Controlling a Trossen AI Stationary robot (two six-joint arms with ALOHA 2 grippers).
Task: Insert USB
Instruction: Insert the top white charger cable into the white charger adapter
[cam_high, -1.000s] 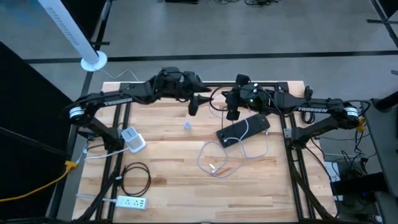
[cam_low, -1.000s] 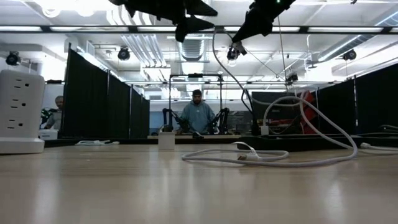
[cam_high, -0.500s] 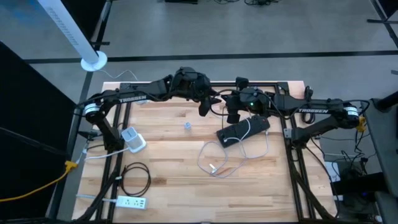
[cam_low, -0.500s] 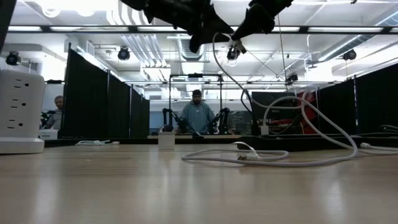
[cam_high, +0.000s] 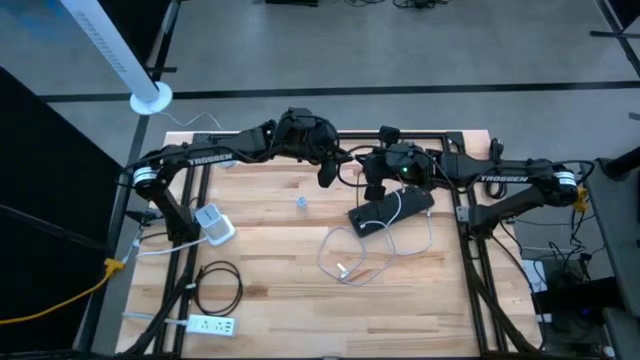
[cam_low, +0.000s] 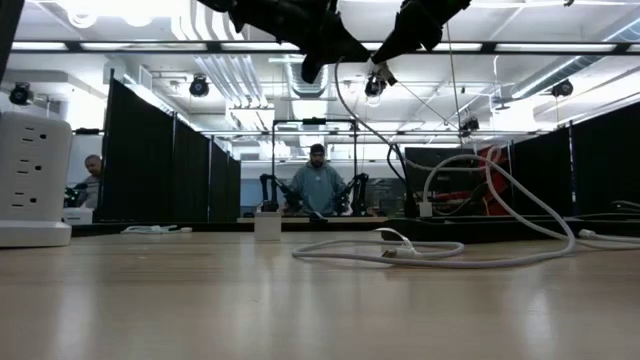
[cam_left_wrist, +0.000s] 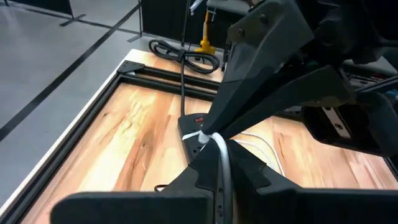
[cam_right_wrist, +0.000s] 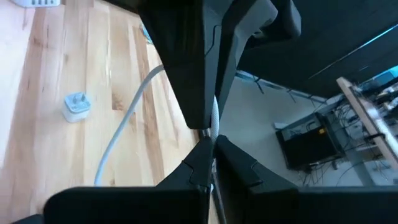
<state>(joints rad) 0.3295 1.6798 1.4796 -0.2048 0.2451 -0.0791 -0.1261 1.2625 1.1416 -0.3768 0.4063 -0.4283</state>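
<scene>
pale blond wood table (cam_high: 270, 250) with darker grain streaks, framed in black rails. the cable (cam_high: 345, 262) looped on it is white, and the block (cam_high: 391, 210) it crosses is black, with a small red spot on it in the left wrist view. little wall plug (cam_right_wrist: 76, 106) is pale grey-white. power strip (cam_high: 212, 325) white, tower outlet (cam_low: 33, 178) white with dark slots. black cord coil (cam_high: 219, 286) next to a yellow cable (cam_high: 80, 292). both arms are black with white lettering. person (cam_low: 317, 187) in back wears grey-blue.
</scene>
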